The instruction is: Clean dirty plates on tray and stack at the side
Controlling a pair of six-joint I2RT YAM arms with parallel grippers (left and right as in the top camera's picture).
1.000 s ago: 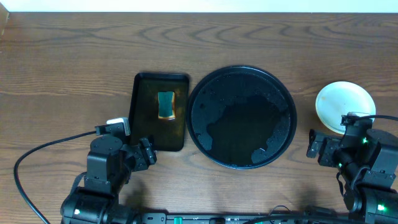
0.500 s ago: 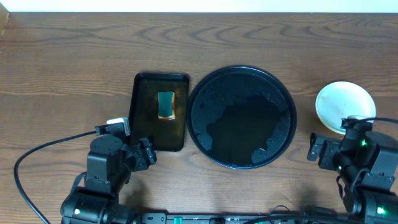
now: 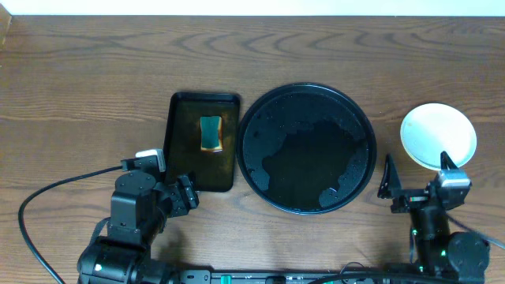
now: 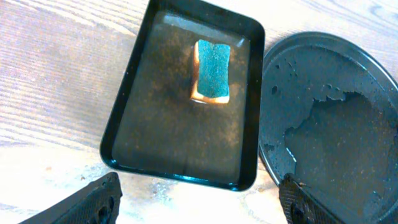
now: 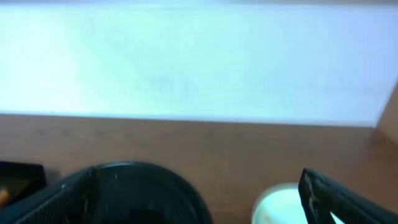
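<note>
Brown tabletop (image 3: 95, 79) shows between tray (image 3: 272, 118) and plates (image 3: 438, 134).

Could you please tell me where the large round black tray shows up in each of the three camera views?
Overhead: the round tray sits mid-table, at the centre of the frame.
Left wrist: it fills the right side, cut off by the edge.
Right wrist: only its far rim shows, at the bottom left.
Shared landmark: the rectangular tray lies just left of it in all three views.
</note>
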